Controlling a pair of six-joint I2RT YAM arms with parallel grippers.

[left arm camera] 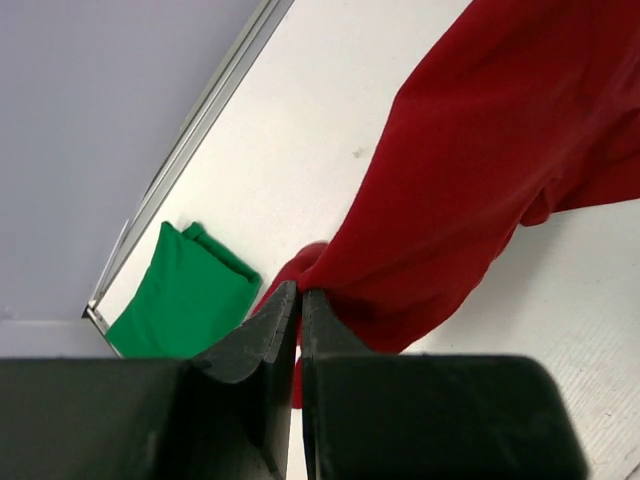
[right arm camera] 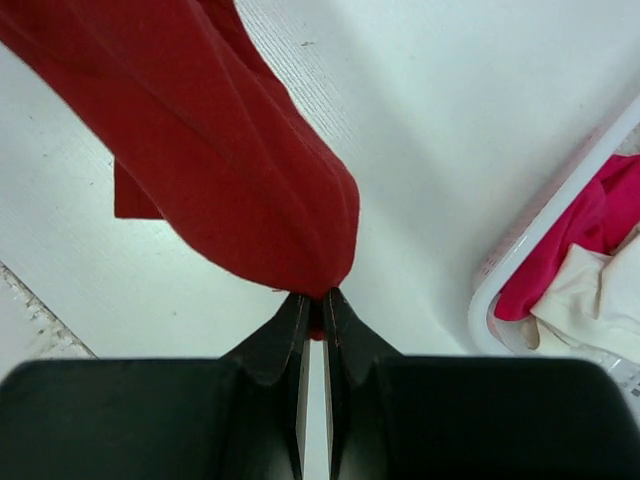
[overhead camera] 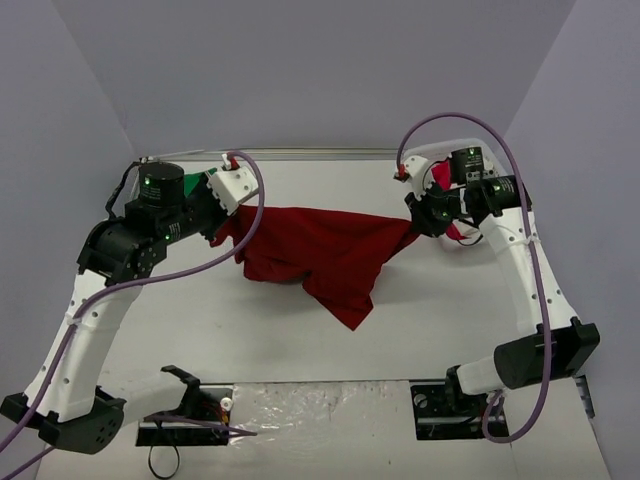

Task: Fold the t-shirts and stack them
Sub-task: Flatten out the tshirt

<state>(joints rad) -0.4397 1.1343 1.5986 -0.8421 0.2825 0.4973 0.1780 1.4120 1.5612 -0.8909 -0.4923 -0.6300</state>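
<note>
The dark red t-shirt point(overhead camera: 320, 250) hangs stretched between my two grippers above the table, its lower part drooping to a point near the middle. My left gripper point(overhead camera: 228, 226) is shut on the shirt's left end point(left arm camera: 440, 200), with cloth pinched at the fingertips point(left arm camera: 300, 295). My right gripper point(overhead camera: 420, 222) is shut on the right end point(right arm camera: 230, 150), a fold of red pressed between its tips point(right arm camera: 318, 300). A folded bright green t-shirt point(left arm camera: 185, 295) lies flat in the table's far left corner, mostly hidden behind the left arm in the top view point(overhead camera: 213, 183).
A white basket point(right arm camera: 530, 270) holding pink and white cloth stands at the far right, close to my right gripper. The table's back edge point(left arm camera: 200, 120) meets the grey wall. A black mount and plastic sheet point(overhead camera: 300, 410) lie along the near edge.
</note>
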